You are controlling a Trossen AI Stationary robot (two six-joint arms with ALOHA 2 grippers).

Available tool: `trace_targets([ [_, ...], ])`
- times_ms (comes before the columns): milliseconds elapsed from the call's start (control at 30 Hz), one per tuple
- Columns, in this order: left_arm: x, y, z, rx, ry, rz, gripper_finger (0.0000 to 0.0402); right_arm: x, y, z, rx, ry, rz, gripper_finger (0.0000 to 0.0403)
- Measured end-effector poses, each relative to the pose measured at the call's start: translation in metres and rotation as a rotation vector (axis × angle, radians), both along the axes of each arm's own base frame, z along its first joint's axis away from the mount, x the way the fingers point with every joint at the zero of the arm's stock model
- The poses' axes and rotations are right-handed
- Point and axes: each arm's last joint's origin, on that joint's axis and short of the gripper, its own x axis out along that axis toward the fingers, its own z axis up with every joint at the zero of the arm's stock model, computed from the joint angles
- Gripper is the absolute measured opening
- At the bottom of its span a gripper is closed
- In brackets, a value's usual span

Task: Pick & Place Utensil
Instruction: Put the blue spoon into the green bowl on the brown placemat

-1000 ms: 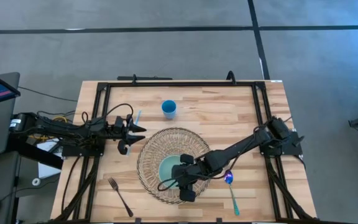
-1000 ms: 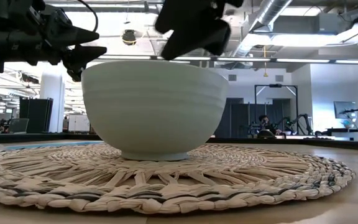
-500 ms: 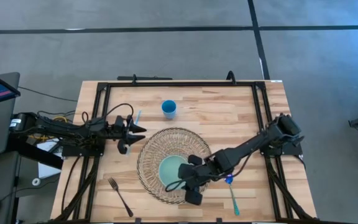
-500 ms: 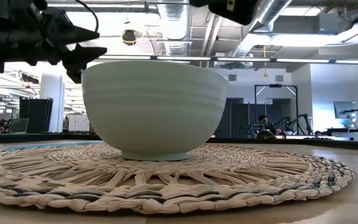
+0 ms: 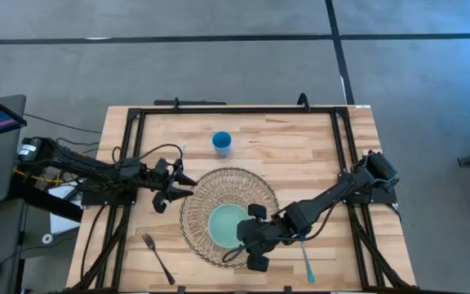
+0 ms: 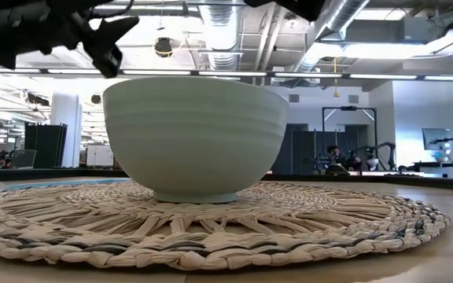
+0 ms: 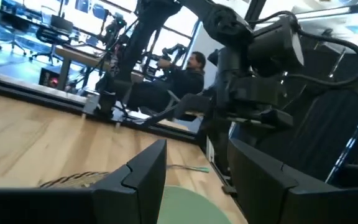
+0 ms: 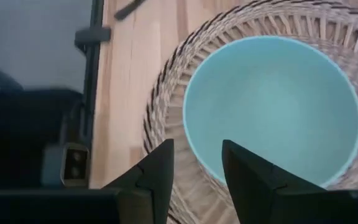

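Right gripper (image 5: pixel 255 249) over mat (image 5: pixel 198 196) edge beside bowl (image 5: pixel 227 224), fingers apart, empty; hides spoon's head. Left gripper (image 5: pixel 174 186) spread. Fork (image 5: pixel 158 257) clear.

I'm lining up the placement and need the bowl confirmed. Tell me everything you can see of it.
The bowl is pale green-blue, smooth with faint horizontal ridges on its outer wall, apparently ceramic. It stands upright on a narrow foot, slightly off centre on the round woven placemat, and looks empty. Nothing touches it but the mat. The right gripper, fingers open, hangs above its rim on the spoon's side.
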Motion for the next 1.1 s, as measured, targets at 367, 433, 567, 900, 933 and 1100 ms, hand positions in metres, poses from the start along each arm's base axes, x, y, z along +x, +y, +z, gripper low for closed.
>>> trace_targets([
  [367, 0.040, -0.039, 0.033, 0.180, 0.208, 0.155, 0.0172, -0.018, -0.015, -0.015, -0.208, 0.196, -0.083, 0.0129],
  [433, 0.042, -0.048, 0.040, 0.210, 0.247, 0.197, 0.0172, -0.018, -0.018, -0.016, -0.232, 0.224, -0.066, 0.0129],
  [567, 0.041, -0.064, 0.047, 0.244, 0.314, 0.300, 0.0172, -0.019, -0.023, -0.016, -0.237, 0.250, -0.079, 0.0129],
  [900, 0.024, -0.100, 0.065, 0.270, 0.342, 0.446, 0.0172, -0.022, -0.040, -0.019, -0.330, 0.349, -0.050, 0.0129],
  [933, 0.024, -0.103, 0.065, 0.272, 0.344, 0.464, 0.0172, -0.020, -0.041, -0.019, -0.334, 0.347, -0.039, 0.0129],
  [1100, 0.023, -0.115, 0.064, 0.294, 0.352, 0.486, 0.0172, -0.021, -0.047, -0.019, -0.285, 0.392, -0.087, 0.0129],
])
